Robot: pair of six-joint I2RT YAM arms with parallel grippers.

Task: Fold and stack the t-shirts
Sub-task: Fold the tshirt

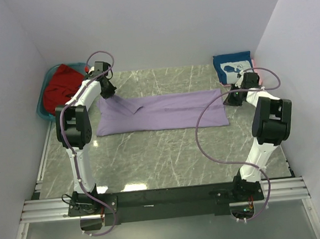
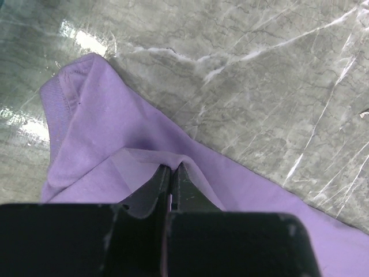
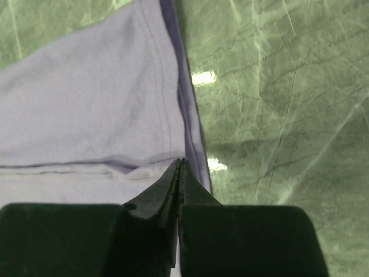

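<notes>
The lavender-purple t-shirt (image 1: 165,112) lies folded into a long band across the middle of the marble table. My left gripper (image 1: 109,92) is shut on a raised fold at its far left end, with cloth draped over the closed tips (image 2: 173,168). My right gripper (image 1: 231,96) is shut on the shirt's hemmed right end (image 3: 180,163), near its edge. The red t-shirt (image 1: 62,87) sits bunched in the teal tub at the back left. The navy t-shirt with a white graphic (image 1: 233,66) lies folded at the back right, with a sliver of the pink one (image 1: 258,77) under it.
The teal plastic tub (image 1: 41,109) stands against the left wall. White walls close in the table on the left, back and right. The arm bases and a metal rail (image 1: 166,199) run along the near edge. Bare marble (image 1: 168,157) lies in front of the shirt.
</notes>
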